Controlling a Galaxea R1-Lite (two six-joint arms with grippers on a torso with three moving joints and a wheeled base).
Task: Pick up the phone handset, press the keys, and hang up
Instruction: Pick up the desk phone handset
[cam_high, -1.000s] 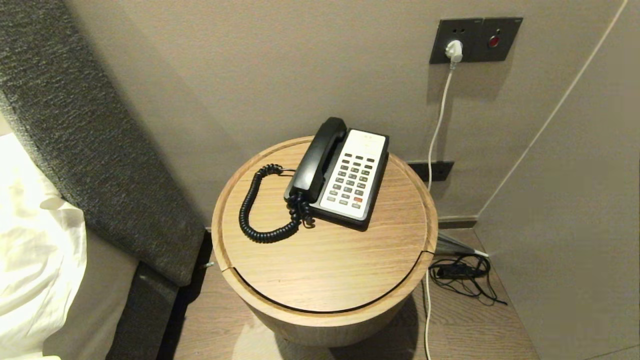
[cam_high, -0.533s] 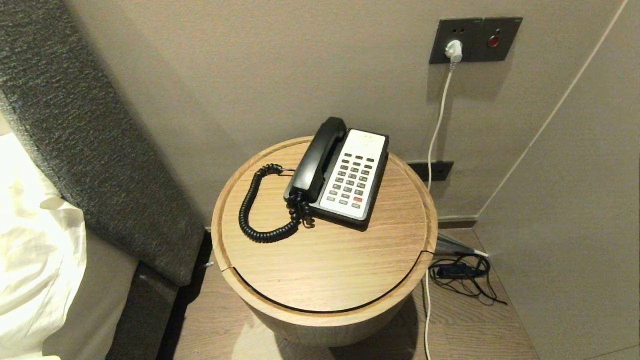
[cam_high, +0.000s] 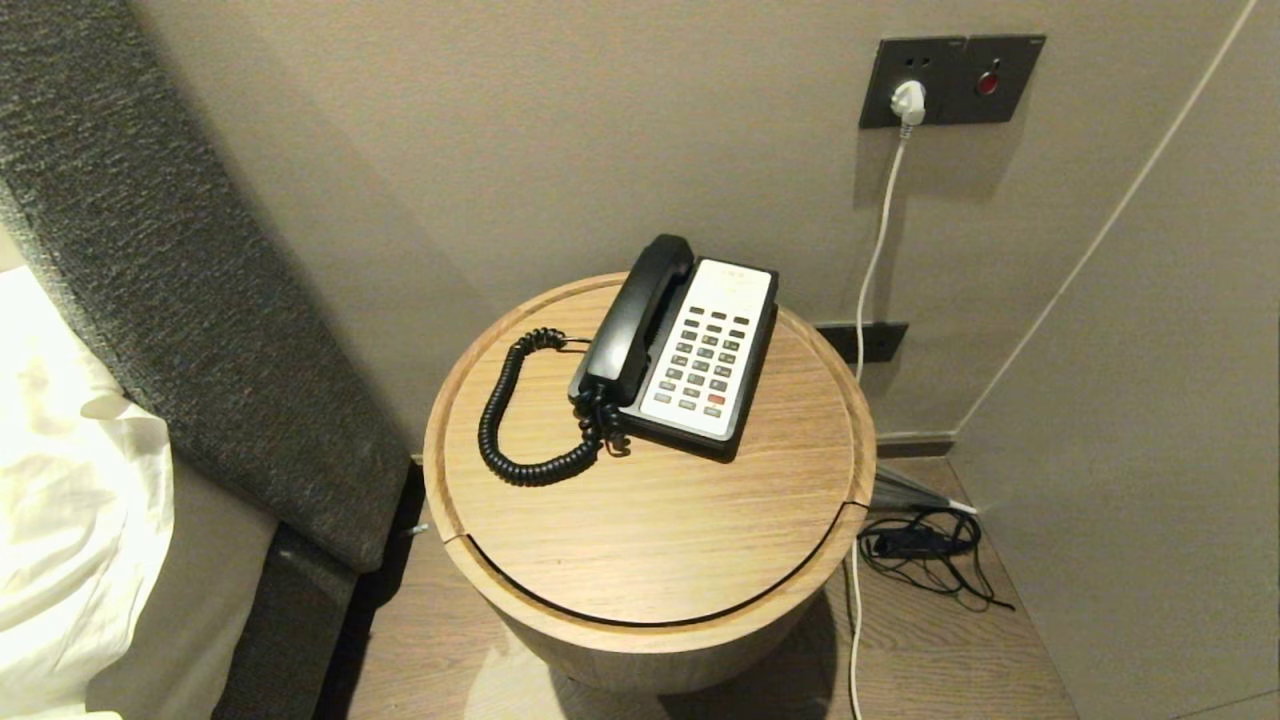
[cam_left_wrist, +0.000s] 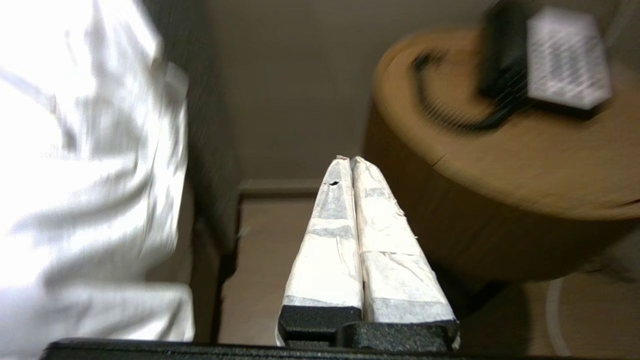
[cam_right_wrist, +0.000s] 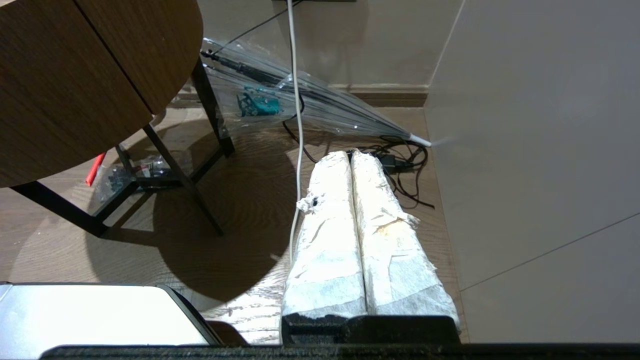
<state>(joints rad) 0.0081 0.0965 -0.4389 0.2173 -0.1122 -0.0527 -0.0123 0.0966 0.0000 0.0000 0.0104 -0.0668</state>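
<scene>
A black phone handset (cam_high: 632, 320) lies on its cradle on the left side of a phone base with a white keypad (cam_high: 712, 350), at the back of a round wooden side table (cam_high: 650, 520). A coiled black cord (cam_high: 500, 420) loops to the left of the phone. The phone also shows in the left wrist view (cam_left_wrist: 550, 55). Neither arm shows in the head view. My left gripper (cam_left_wrist: 350, 160) is shut and empty, raised, in front of the table and to its left. My right gripper (cam_right_wrist: 350, 154) is shut and empty, near the floor to the right of the table.
A grey padded headboard (cam_high: 180, 260) and white bedding (cam_high: 70, 500) stand left of the table. A white cable (cam_high: 875, 260) hangs from a wall socket. Black cables (cam_high: 925, 545) and a clear folded umbrella (cam_right_wrist: 310, 105) lie on the floor at right.
</scene>
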